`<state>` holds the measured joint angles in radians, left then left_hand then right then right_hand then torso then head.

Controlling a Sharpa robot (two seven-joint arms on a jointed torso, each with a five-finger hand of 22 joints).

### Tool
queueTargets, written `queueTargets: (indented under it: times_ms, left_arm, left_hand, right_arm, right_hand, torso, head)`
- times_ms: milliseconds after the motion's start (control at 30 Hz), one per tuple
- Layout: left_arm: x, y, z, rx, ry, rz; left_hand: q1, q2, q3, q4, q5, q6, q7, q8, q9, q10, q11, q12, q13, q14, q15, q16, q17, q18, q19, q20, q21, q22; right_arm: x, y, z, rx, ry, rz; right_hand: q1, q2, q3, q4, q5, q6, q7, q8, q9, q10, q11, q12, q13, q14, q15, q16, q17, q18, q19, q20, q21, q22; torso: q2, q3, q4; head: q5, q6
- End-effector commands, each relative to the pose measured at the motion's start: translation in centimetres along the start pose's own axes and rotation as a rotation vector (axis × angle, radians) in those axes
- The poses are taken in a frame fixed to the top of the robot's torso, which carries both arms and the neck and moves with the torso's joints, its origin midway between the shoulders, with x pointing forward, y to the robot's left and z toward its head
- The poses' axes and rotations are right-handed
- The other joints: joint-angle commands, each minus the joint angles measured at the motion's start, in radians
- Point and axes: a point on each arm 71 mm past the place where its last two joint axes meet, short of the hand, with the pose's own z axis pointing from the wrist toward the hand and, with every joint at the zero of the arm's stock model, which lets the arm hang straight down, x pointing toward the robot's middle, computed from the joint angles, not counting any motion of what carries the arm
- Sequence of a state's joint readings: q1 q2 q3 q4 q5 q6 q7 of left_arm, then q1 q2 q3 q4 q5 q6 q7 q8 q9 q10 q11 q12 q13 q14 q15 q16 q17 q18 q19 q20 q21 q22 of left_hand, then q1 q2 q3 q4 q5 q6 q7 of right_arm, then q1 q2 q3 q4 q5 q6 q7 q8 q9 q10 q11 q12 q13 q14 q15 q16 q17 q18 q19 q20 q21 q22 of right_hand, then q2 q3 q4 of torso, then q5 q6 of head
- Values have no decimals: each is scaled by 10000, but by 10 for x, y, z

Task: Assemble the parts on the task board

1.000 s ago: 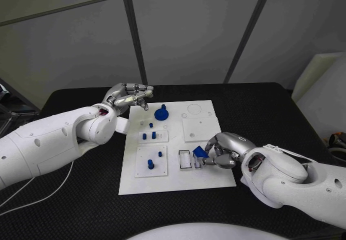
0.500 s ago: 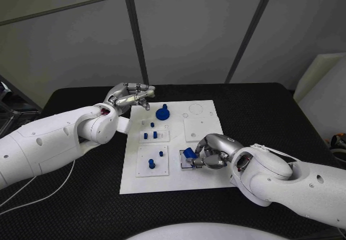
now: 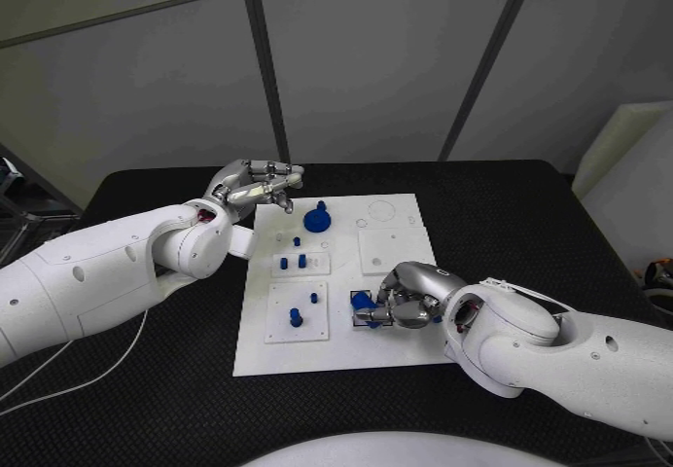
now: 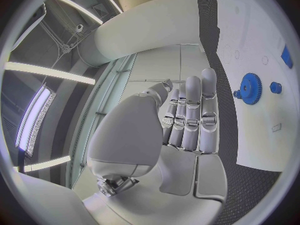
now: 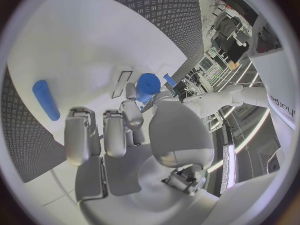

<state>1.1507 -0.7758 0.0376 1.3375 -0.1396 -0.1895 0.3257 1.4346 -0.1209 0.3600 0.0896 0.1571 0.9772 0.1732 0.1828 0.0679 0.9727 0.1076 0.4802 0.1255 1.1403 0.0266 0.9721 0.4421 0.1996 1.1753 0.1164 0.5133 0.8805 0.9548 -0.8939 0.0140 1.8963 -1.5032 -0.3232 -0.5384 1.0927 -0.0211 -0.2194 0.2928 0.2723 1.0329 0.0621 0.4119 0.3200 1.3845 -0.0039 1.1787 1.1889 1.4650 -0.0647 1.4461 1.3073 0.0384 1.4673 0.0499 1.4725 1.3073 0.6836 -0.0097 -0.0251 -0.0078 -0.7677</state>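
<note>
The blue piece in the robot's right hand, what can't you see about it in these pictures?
- Head view: the right hand covers most of the blue piece, so its full shape is hidden.
- Head view: the fingers hide whether the piece already sits in its slot on the white board.
- Right wrist view: the piece pokes out past the fingers, its lower end hidden.

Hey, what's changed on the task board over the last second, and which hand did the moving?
The right hand carried the blue part it holds a little way leftward over the small slotted fixture, and now has it low over the slots. The left hand stayed raised at the board's far left corner, holding nothing. The blue gear and the small blue pegs did not move.
</note>
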Motion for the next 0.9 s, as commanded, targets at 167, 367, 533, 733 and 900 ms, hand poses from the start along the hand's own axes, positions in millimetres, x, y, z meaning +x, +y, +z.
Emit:
queueTargets:
  times_ms: [167, 367, 533, 733, 900]
  left_arm:
    - [3, -2, 1, 87, 149, -17]
    - [4, -2, 0, 41, 188, -29]
    - [5, -2, 0, 30, 236, -46]
    - [5, -2, 0, 29, 238, -46]
    - [4, -2, 0, 37, 235, -45]
  left_hand:
    - [-139, 17, -66, 44, 9, -80, 19, -1, -1, -90, -17, 40, -14, -46, -6, 64, -14, -179, 15, 52, -76, -23]
    - [-147, 19, -72, 53, 8, -88, 22, -3, -2, -97, -16, 42, -15, -45, -4, 69, -16, -178, 17, 53, -79, -26]
    - [-151, 20, -74, 57, 8, -91, 24, -3, -2, -100, -15, 43, -16, -44, -4, 71, -17, -178, 19, 54, -81, -27]
    - [-151, 20, -74, 57, 8, -91, 24, -3, -2, -100, -15, 43, -16, -44, -4, 71, -17, -178, 19, 54, -81, -27]
    - [-151, 20, -74, 57, 8, -91, 24, -3, -2, -100, -15, 43, -16, -44, -4, 71, -17, -178, 19, 54, -81, -27]
  right_arm:
    - [-1, -2, 2, 82, -46, 46]
    - [-2, -1, 3, -73, -292, 160]
    - [-4, 2, 2, -340, -463, 269]
    - [-4, 4, -3, -626, -435, 236]
    - [-6, 4, -9, -843, -446, 122]
  right_hand:
    - [-555, -254, 20, 18, -1313, -163, 35, 129, 96, -54, -35, -227, -49, 601, -51, -127, 260, -6, -45, -45, -153, 1423]
    - [-685, -467, 185, 24, -1699, -283, 72, 141, 123, -174, -3, -453, -194, 565, -24, -243, 98, 39, -179, -22, -299, 1280]
    - [-699, -384, 321, 17, -1477, -270, 64, 189, 153, -175, -6, -483, -194, 562, -22, -263, 84, 43, -189, -14, -317, 1268]
    - [-423, -359, 462, -13, -1154, -245, 40, 267, 202, -129, -29, -462, -134, 572, -38, -267, 101, 39, -171, -22, -309, 1285]
    - [121, -295, 558, -40, -1065, -198, -1, 368, 259, -47, -64, -380, -24, 591, -68, -239, 163, 24, -121, -47, -266, 1337]
  torso:
    - [-18, -11, -2]
    - [-12, 0, 9]
    - [-8, 5, -12]
    - [-12, 14, -23]
    - [-13, 15, -16]
  head:
    - [18, 20]
    - [85, 16]
    - [122, 18]
    - [110, 20]
    - [102, 20]
